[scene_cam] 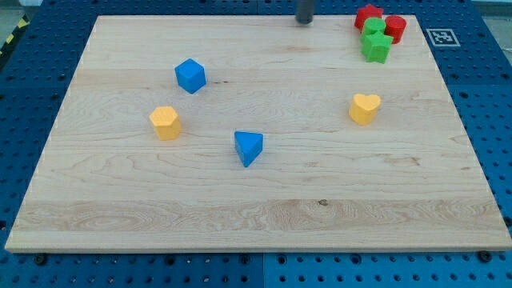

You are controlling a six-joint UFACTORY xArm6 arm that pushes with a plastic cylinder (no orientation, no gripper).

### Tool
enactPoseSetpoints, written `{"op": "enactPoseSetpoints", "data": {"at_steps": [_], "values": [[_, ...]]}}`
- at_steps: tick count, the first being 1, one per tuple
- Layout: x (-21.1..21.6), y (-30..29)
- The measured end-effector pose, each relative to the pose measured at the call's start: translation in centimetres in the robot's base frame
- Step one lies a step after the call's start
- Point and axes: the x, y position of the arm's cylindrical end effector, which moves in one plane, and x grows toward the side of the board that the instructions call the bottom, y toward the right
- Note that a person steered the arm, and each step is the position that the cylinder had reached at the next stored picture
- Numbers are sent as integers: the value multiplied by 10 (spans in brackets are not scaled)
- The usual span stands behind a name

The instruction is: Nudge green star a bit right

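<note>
- A pale wooden board (264, 200) lies on a blue pegboard table (24, 96); the items below run from the view's left to the view's right.
- A yellow block (165, 122), roughly hexagonal, sits in the left half of the board, a little above mid-height.
- A blue cube (190, 75) stands up and to the right of it, well apart.
- A blue triangle block (248, 147) rests near the board's centre, below and to the right of the blue cube.
- My tip (305, 22) shows at the view's top edge, right of centre, as a short dark rod end over the board's far edge. It touches no block and holds nothing (it is a bare rod, with nothing to open or close). It sits to the left of the top-right cluster, clearly apart from it.
- A yellow heart block (364, 108) lies in the right half, below that cluster.
- A red star block (368, 16) sits at the top right, at the cluster's upper left.
- A green block (374, 28) is tucked just below the red star block, touching it; its shape is hard to make out.
- The green star (377, 47) is the lowest piece of the cluster, pressed against the green block above it.
- A red cylinder block (395, 28) stands at the cluster's right, just beside the two green pieces.
- A black-and-white marker tag (441, 37) lies on the table past the board's top-right corner.
</note>
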Motion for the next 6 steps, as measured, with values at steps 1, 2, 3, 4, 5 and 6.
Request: {"op": "enactPoseSetpoints", "data": {"at_steps": [1,2,3,4,5,6], "values": [[-1,16],[0,25],[34,21],[85,24],[122,70],[137,169]]}}
